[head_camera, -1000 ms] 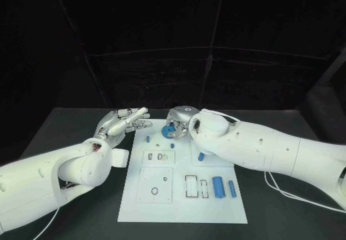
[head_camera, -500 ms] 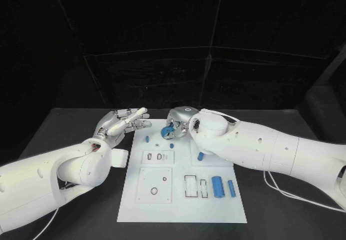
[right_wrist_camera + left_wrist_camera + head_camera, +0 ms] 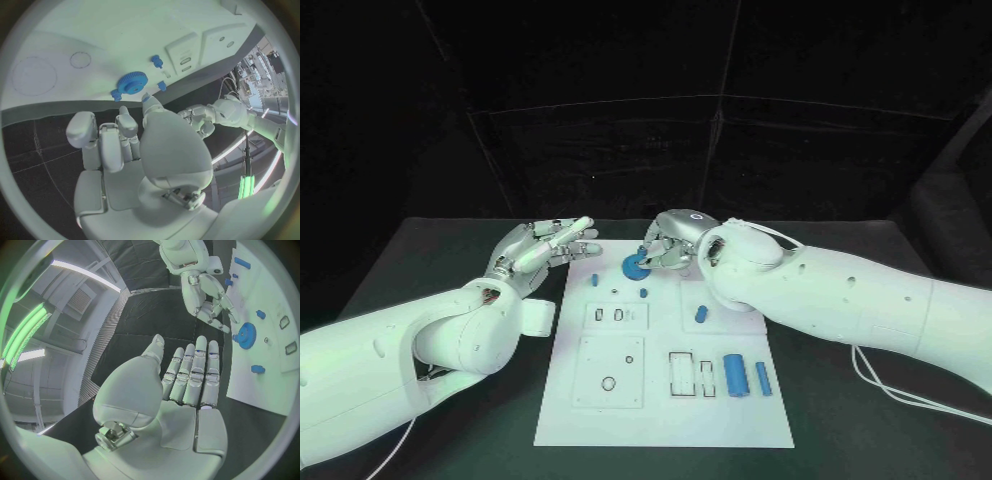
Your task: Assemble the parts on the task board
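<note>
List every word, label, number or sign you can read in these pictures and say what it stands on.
There is none to read. The task board bears only outlined recesses and drawn circles, no letters or digits. The blue gear and the other blue parts carry no marks that show. The left hand, the right hand and both white arms show no brand or label. Some room fittings at the rim of the right wrist view are too small to tell.

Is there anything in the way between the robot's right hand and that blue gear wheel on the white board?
No, nothing visible is in the way. The right hand is right beside the blue gear on the task board, with its fingertips right at the gear. The left hand is open, off to the board's side.
</note>
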You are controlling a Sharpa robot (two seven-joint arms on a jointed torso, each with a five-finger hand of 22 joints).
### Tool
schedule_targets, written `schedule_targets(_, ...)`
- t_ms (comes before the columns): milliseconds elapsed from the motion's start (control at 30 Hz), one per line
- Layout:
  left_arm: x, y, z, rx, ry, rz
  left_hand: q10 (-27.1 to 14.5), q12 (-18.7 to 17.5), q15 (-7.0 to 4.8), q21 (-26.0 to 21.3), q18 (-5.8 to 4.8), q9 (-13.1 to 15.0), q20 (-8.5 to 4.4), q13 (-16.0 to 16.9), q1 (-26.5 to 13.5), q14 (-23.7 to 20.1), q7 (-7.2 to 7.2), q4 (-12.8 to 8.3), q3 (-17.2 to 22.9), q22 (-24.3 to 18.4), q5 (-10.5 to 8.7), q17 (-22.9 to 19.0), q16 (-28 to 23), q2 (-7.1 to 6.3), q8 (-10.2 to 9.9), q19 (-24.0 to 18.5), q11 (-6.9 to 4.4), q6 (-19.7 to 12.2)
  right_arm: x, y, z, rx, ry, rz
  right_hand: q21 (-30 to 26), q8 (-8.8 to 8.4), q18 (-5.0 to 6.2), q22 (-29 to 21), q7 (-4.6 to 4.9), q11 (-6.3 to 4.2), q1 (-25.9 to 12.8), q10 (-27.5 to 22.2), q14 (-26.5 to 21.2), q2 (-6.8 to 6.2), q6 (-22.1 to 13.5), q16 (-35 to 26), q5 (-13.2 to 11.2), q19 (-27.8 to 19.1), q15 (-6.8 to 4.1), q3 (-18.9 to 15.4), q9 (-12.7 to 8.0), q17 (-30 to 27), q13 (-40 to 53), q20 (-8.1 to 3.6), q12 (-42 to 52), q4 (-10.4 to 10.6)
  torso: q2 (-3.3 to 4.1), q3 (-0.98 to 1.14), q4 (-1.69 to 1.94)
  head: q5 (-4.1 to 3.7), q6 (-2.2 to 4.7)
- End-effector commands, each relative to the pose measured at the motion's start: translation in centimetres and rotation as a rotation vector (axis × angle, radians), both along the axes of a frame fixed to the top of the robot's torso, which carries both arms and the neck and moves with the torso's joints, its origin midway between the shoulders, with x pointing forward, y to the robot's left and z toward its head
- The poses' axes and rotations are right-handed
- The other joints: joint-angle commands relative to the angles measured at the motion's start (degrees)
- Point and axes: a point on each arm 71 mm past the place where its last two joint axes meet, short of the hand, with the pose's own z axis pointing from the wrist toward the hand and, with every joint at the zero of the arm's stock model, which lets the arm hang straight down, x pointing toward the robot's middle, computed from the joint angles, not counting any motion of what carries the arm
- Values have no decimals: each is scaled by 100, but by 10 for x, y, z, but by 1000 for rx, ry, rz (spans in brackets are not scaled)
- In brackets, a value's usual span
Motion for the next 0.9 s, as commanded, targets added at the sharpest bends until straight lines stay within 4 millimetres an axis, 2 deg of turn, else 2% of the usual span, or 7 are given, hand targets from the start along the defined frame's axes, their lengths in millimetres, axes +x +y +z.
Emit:
schedule_targets(33,0,1,1,-3,-10,-9,-3,-32,8,-35,82,-6,-2,-6,53,35,102,-54,7,-10,18,6,-26,0,-28,24,19,6,-8,-17,14,243,-38,104,37,5,-42,29,3,-24,328,-11,306,23,23,32,-25,66,-20,78,-8,35,-3,-6,-9,-202,-13,-1,-34,-10,33)
schedule_targets(333,2,3,1,-2,-14,-3,10,-32,6,-40,82,-4,-3,-4,70,39,93,-76,18,-15,18,7,-36,7,-26,27,14,20,-14,-97,12,362,103,74,42,-2,-45,35,11,-23,686,-19,306,-23,65,53,68,65,-17,113,-11,74,-28,-7,-54,-517,-32,59,-137,-66,93)
schedule_targets(467,3,2,1,-2,-14,-5,10,-32,6,-40,82,-4,-3,-4,70,39,93,-76,18,-15,18,7,-36,7,-26,27,14,20,-13,-123,11,371,122,33,39,-1,-43,26,9,-26,714,-19,305,-47,77,54,75,59,-18,102,-11,75,-36,-7,-63,-556,-37,67,-142,-115,94)
schedule_targets(533,3,2,0,-2,-14,-5,15,-31,5,-42,83,-3,-4,-3,77,41,91,-85,23,-16,18,8,-39,10,-25,28,11,25,-11,-136,10,370,128,7,29,-16,-39,3,12,-23,730,-35,299,-70,58,43,78,44,-17,87,-16,56,-63,-6,-88,-586,-35,83,-148,-127,99)
schedule_targets(733,4,2,0,-3,-13,-6,15,-31,5,-42,83,-3,-4,-3,77,41,91,-85,23,-16,18,8,-39,10,-25,28,11,25,-8,-157,-2,356,147,-43,11,-53,-31,-39,23,-14,731,-62,291,-90,0,27,85,17,-11,62,-25,28,-107,-3,-129,-612,-32,70,-126,-164,93)
schedule_targets(767,4,2,0,-3,-13,-7,15,-31,5,-42,83,-3,-4,-3,77,41,91,-85,23,-16,18,8,-39,10,-25,28,11,25,-8,-159,-5,354,152,-50,8,-56,-30,-45,24,-13,730,-68,289,-89,-5,25,86,13,-10,61,-25,24,-115,-3,-136,-614,-36,57,-122,-165,92)
schedule_targets(900,4,1,0,-3,-12,-8,15,-31,5,-42,83,-3,-4,-3,77,41,91,-85,23,-16,18,8,-39,10,-25,28,11,25,-7,-162,-14,344,167,-66,-6,-80,-25,-75,32,-6,726,-91,283,-89,-45,14,91,-6,-5,47,-28,8,-149,2,-168,-626,-33,57,-117,-170,81)
